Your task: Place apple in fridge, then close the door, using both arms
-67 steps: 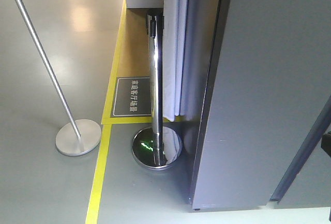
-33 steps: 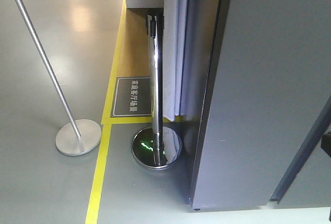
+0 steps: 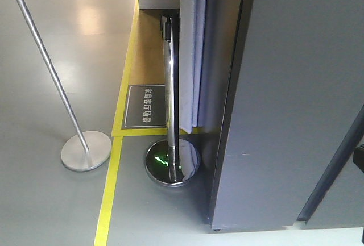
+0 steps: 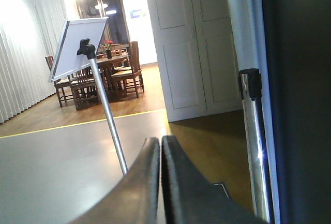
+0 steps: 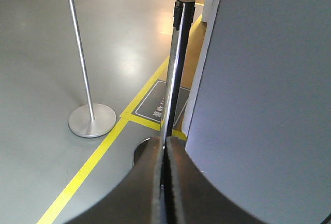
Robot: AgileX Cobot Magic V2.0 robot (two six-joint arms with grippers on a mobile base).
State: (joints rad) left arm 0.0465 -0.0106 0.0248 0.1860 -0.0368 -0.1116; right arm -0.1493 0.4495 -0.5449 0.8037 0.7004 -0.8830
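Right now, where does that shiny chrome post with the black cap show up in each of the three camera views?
Front view: chrome post stands centre, beside the grey fridge.
Left wrist view: right side, black cap at mid-height.
Right wrist view: upper centre, rising above the shut jaws.
Shared landmark: the tilted sign pole left of it.

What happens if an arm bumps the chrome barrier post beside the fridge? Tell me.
The chrome barrier post likely resists tipping: its wide round base sits flat on the floor. Its polished surface looks slippery. It is tall and narrow, so a high push might rock it.
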